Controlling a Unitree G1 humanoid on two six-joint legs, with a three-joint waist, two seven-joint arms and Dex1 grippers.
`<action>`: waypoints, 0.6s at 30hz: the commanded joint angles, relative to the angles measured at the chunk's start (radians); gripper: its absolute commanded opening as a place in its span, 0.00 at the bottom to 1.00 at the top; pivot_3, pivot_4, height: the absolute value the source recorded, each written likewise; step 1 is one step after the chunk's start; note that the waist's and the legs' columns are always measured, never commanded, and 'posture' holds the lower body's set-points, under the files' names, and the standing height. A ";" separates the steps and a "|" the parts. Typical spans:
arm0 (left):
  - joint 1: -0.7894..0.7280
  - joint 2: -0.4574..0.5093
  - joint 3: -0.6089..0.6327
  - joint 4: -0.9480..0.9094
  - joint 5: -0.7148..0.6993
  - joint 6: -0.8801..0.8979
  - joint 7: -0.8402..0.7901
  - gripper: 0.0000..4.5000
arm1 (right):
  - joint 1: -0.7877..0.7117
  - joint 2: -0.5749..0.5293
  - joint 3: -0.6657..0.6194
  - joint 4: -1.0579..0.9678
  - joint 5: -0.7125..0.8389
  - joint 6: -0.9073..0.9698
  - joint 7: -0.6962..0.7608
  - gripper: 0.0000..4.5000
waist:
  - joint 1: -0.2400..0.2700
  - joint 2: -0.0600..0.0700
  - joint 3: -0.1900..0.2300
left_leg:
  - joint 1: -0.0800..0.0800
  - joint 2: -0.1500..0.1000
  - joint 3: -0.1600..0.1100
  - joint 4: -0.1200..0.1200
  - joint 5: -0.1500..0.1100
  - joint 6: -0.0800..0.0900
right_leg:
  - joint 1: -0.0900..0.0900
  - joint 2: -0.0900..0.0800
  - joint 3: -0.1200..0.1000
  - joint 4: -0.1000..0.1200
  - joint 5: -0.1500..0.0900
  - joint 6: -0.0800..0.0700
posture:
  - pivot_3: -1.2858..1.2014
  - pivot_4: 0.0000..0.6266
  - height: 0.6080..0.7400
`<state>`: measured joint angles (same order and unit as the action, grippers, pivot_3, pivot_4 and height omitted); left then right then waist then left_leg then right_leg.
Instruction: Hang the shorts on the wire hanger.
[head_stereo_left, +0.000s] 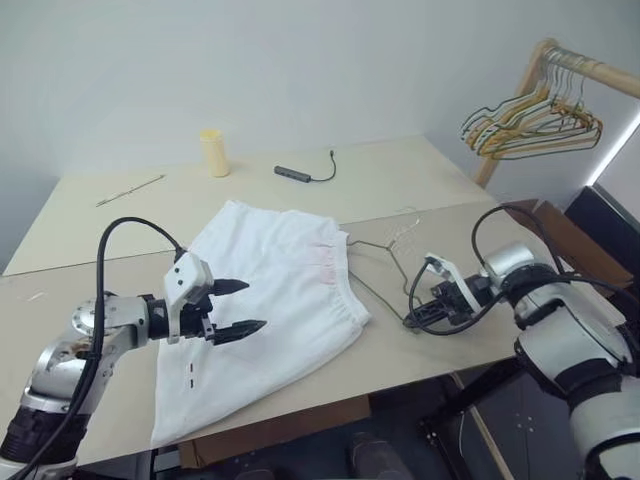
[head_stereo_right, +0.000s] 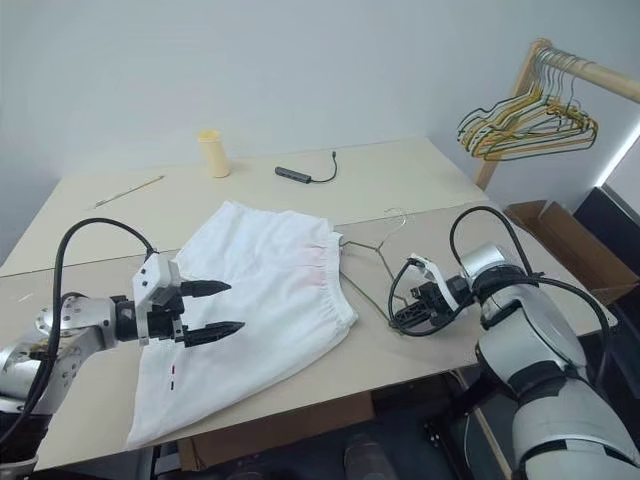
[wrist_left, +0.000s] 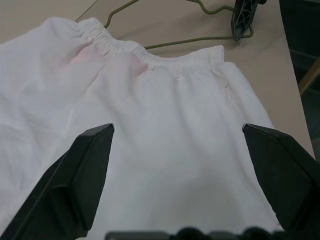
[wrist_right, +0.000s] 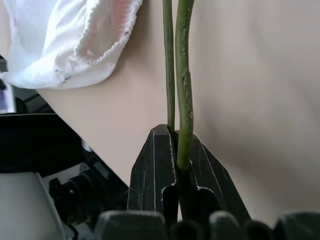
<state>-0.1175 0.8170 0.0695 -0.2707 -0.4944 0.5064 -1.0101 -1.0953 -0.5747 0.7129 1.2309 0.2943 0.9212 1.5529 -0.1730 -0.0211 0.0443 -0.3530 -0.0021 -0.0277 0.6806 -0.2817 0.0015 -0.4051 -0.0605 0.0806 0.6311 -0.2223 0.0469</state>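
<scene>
Pale wall behind, beige worktop (head_stereo_left: 420, 190) in two levels, a wooden rail at the far right carrying a bunch of yellow, green and beige hangers (head_stereo_left: 530, 122).

Your left claw (head_stereo_left: 240, 306) hangs just above the white cloth shorts with the gathered, pink-tinged elastic waistband (head_stereo_left: 280, 300). Its two black fingers (wrist_left: 75, 175) stand wide apart, nothing between them. The cloth lies flat directly under and ahead of this claw; the waistband sits beyond the fingertips, toward your right claw. Two small dark dashes mark the cloth near the hem, below and behind the left claw.

Your right claw (head_stereo_left: 413, 318) is pressed closed on the thin olive-green wire hanger (head_stereo_left: 375, 262). In the right wrist view the wire (wrist_right: 181, 75) runs straight out from between the clamped fingers (wrist_right: 155, 165), two strands side by side. The hanger lies on the worktop, reaching from this claw toward the waistband; its far end meets or slips under the waistband edge, cannot tell which. The waistband corner lies near the right claw, not touching it.

Well beyond both claws on the farther level: a short pale-yellow cylinder (head_stereo_left: 214, 152), a small dark bar with a thin black cable (head_stereo_left: 300, 173), a thin pale stick (head_stereo_left: 130, 190).
</scene>
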 joint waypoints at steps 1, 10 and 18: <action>-0.003 0.003 0.029 -0.034 -0.011 0.004 0.011 0.99 | -0.045 0.004 -0.057 0.041 -0.029 -0.035 0.062 0.00 | 0.009 0.000 0.000 | 0.000 0.000 0.000 0.000 0.000 0.000 | 0.000 0.000 0.000 0.000 0.000 0.000 | 0.51 0.00 1.00; 0.007 0.000 0.034 -0.066 -0.048 0.034 0.017 0.99 | -0.074 0.028 -0.103 0.054 0.019 0.055 0.062 0.00 | 0.022 0.000 0.000 | 0.000 0.000 0.000 0.000 0.000 0.000 | 0.000 0.000 -0.001 0.001 0.000 -0.001 | 0.51 0.00 1.00; -0.005 -0.001 0.023 -0.060 -0.046 0.036 0.014 0.99 | -0.060 0.066 -0.147 0.086 -0.052 0.036 0.062 0.00 | 0.023 0.000 0.000 | 0.000 0.000 0.000 0.000 0.000 0.000 | 0.000 0.000 -0.001 0.001 0.000 -0.001 | 0.50 0.00 1.00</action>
<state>-0.1017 0.8168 0.0758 -0.3090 -0.5316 0.5444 -0.9948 -1.1319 -0.5149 0.6033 1.3061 0.2663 0.9669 1.5581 -0.1503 -0.0208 0.0442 -0.3529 -0.0023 -0.0280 0.6807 -0.2817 0.0015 -0.4053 -0.0606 0.0799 0.6318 -0.2220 0.0463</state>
